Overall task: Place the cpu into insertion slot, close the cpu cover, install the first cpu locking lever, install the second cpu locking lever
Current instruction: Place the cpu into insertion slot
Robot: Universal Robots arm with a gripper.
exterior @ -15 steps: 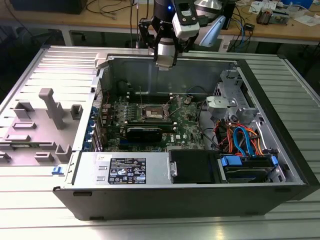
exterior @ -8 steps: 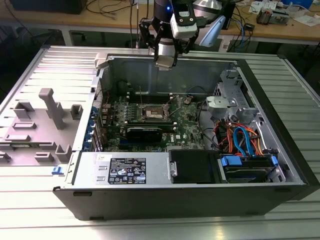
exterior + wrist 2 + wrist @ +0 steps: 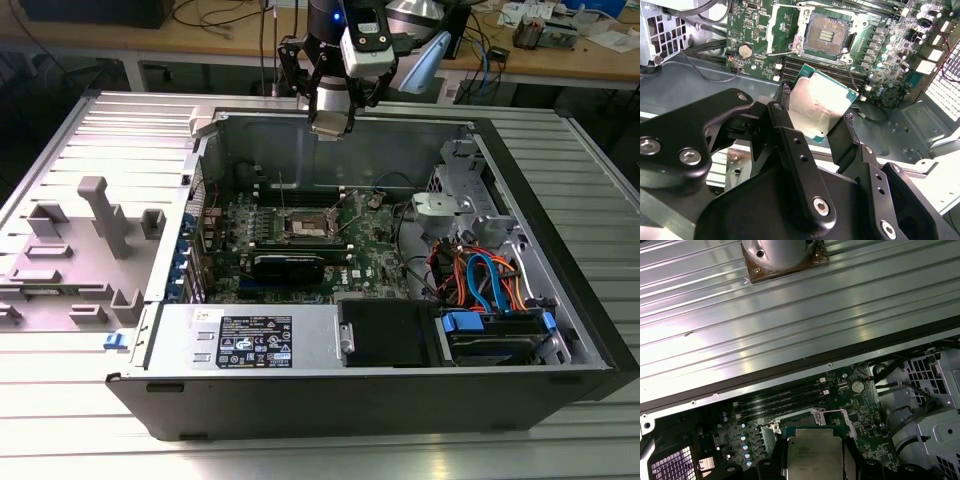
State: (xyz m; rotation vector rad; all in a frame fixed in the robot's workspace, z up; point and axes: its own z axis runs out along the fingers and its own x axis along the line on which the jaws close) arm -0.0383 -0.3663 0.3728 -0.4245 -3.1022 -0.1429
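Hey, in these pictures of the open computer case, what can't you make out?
First wrist view: the small square chip with a silver-grey metal top is cut off by the picture's edge.
Second wrist view: the fingers of the black gripper hide the chip's lower edges.
Exterior view: the square tan-gold socket is too small to show its contacts.

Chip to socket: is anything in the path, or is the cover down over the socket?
Nothing visible blocks it. The gripper holds the chip, the socket lies bare with its gold contact field showing, and the cover is swung off to its side.
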